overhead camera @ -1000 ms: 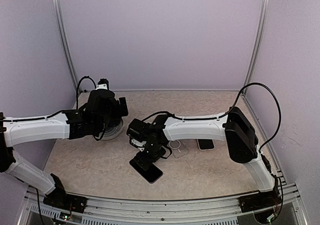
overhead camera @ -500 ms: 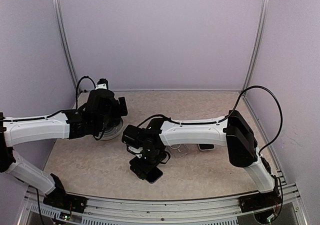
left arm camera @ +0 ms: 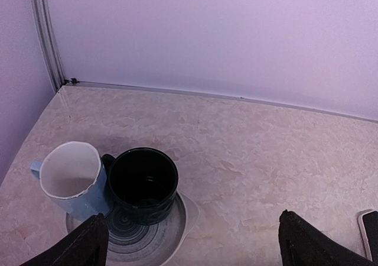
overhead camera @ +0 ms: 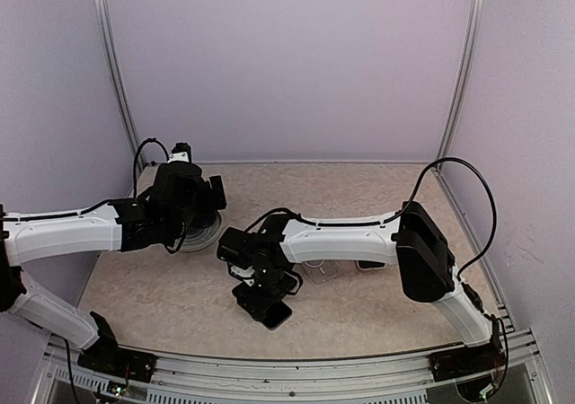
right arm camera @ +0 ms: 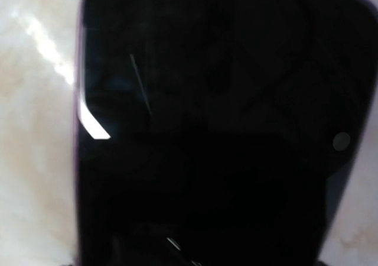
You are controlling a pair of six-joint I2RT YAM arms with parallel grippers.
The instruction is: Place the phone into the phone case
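the phone (overhead camera: 274, 312) lies flat on the table (overhead camera: 153, 296), screen up, near the front edge and about midway across. in the right wrist view its dark glass (right arm camera: 207, 130) fills nearly the whole frame, with a thin scratch-like line and a bright glint near its left edge, and marbled tabletop showing past both sides. the right gripper (overhead camera: 265, 294) sits directly over the phone, pressed down close to it. we cannot tell how wide its jaws stand or whether they grip the phone, as the wrist body hides them from above and its own camera shows almost only the screen.

the phone case (overhead camera: 322, 271), clear and flat, lies on the table just behind and to the right of the phone, partly under the right arm (overhead camera: 346, 235), apart from the phone.

further left, we see the left gripper (left arm camera: 199, 247) hanging with its two fingers (left arm camera: 88, 245) spread wide and nothing between them. ahead of it a black mug (left arm camera: 143, 183) stands upright on a grey plate (left arm camera: 177, 221) with ringed lines. a pale blue mug (left arm camera: 71, 180) stands upright against the black mug's left side
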